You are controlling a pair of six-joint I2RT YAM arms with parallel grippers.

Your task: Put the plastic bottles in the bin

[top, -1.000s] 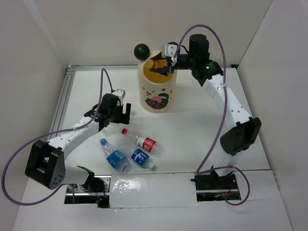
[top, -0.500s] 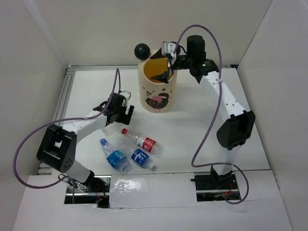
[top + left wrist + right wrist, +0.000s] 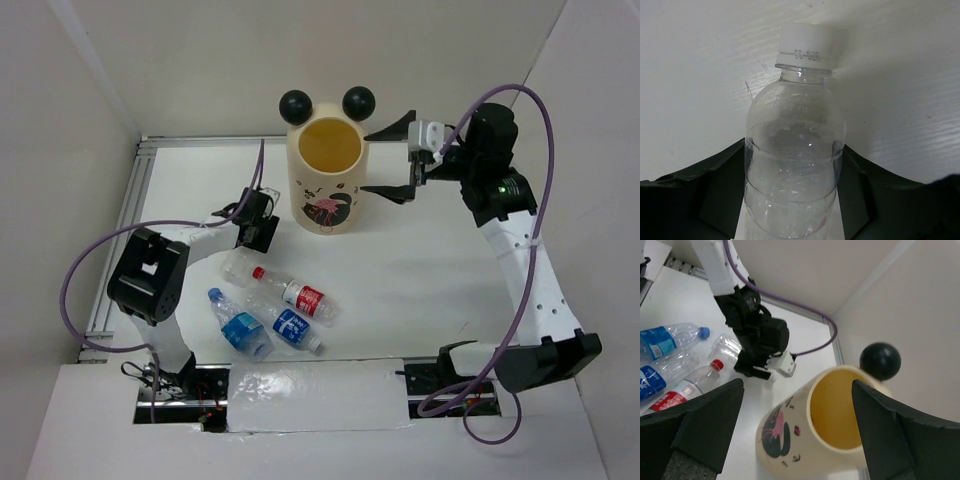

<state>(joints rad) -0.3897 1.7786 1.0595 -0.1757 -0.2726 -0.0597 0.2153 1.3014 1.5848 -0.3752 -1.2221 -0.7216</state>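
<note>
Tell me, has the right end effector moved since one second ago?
Yes. The right end effector has left the bin's mouth and now sits to its right, open.

A white table [image 3: 400,290] has a faint wood grain on its surface. An aluminium rail [image 3: 128,220] runs along the table's left edge and turns along its far edge. Plain white walls [image 3: 180,60] rise behind the table and at both its sides. A glossy strip of clear film [image 3: 310,385] lies across the table's near edge.
</note>
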